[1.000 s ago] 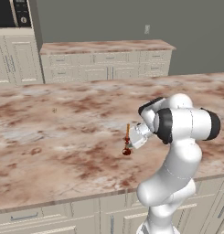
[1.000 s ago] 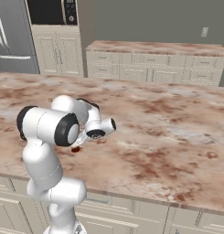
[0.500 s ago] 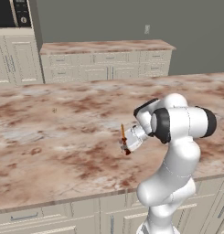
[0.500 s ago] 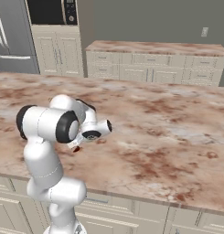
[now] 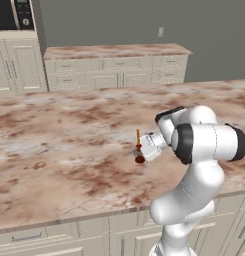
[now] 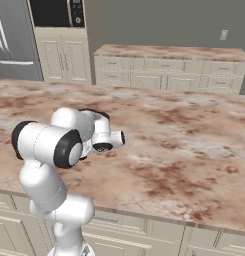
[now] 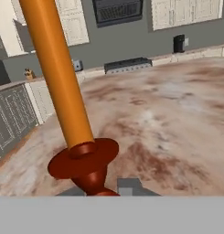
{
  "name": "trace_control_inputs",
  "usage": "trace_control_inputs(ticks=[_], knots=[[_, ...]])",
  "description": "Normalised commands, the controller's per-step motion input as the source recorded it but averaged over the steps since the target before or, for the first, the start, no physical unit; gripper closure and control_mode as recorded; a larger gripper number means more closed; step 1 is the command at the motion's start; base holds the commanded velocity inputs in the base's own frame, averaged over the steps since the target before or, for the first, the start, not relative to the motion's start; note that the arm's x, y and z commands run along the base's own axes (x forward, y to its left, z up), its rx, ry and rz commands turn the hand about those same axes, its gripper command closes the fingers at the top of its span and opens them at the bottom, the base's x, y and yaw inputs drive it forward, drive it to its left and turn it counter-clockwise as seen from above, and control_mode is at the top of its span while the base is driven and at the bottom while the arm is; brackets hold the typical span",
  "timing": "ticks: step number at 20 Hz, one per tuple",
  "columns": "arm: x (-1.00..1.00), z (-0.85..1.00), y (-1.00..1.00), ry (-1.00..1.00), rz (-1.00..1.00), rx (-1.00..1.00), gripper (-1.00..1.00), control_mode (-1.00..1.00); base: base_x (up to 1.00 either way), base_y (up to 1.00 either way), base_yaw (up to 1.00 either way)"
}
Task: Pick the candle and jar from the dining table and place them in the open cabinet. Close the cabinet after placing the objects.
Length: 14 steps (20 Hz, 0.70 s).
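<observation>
Where the arm reaches over the dining table (image 5: 54,150), your claw (image 5: 142,148) is clamped on the candle (image 5: 138,145); you can see its orange taper rising above the fingers, dark holder just below.

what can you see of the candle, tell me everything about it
The candle is a thin, smooth orange taper set in a small dark red-brown holder with a flared dish and a narrow stem. It looks waxy and unlit; no wick shows. In the left base view it stands about upright over the marble dining table, at the gripper, whose fingers are shut at its holder. Whether its base touches the tabletop can't be told.
</observation>
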Motion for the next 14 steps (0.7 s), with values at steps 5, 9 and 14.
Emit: trace_control_inputs(ticks=[5, 9, 14], knots=[[-0.3, 0.67, 0.04, 0.01, 0.01, 0.13, 1.0, -1.0, 0.0, 0.0, 0.0], [-0.32, 0.77, 0.11, 0.04, 0.0, 0.11, 1.0, -1.0, 0.0, 0.0, 0.0], [-0.16, 0.6, 0.15, 0.1, 0.0, 0.05, 1.0, -1.0, 0.0, 0.0, 0.0]])
